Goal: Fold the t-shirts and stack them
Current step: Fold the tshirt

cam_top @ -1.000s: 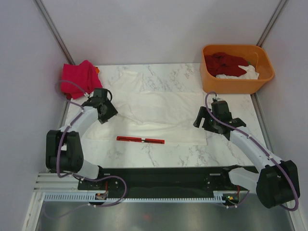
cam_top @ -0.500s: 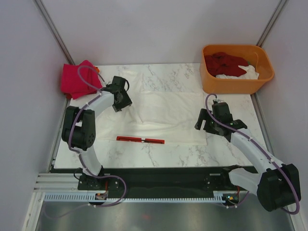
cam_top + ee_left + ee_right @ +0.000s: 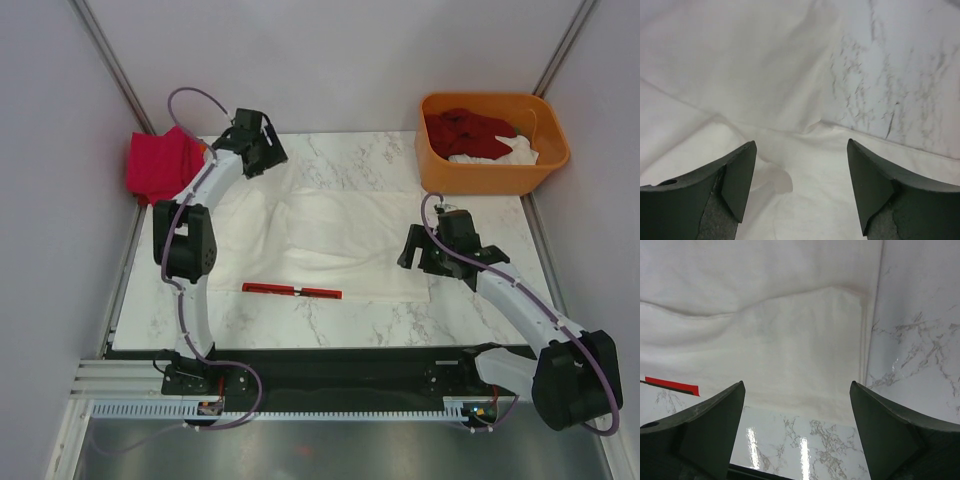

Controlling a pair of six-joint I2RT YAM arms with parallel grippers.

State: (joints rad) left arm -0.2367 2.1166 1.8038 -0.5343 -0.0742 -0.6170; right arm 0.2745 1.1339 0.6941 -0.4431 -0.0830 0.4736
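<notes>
A large white t-shirt lies spread across the middle of the marble table, with a red mark along its front edge. My left gripper reaches far back over the shirt's back-left corner. In the left wrist view the left gripper is open, with white cloth below and nothing between the jaws. My right gripper hovers at the shirt's right front corner. In the right wrist view the right gripper is open over the hem. A bright pink-red t-shirt sits folded at the back left.
An orange tub at the back right holds a dark red t-shirt and a white one. Grey walls close in the left, right and back sides. Bare marble runs along the front edge.
My left arm swung from the shirt's left edge toward the back of the table, and its jaws widened. The shirt's left side shifted with it. The right arm barely moved.
</notes>
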